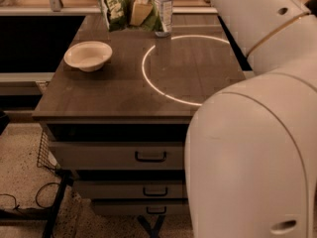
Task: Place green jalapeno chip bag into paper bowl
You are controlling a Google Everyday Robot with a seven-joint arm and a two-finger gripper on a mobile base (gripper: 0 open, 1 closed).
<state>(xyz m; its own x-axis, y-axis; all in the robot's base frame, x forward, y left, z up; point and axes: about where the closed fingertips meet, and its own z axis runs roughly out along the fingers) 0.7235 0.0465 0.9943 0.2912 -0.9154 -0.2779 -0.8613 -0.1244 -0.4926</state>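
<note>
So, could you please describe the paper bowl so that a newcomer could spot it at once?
On the dark drawer table, look left of the glowing ring. The paper bowl sits there alone: round, shallow, cream-white, unlike the crinkled green jalapeno chip bag in the gripper at the far edge.

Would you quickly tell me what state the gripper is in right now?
Gripper: closed on the green jalapeno chip bag, holding it above the far end of the table.
</note>
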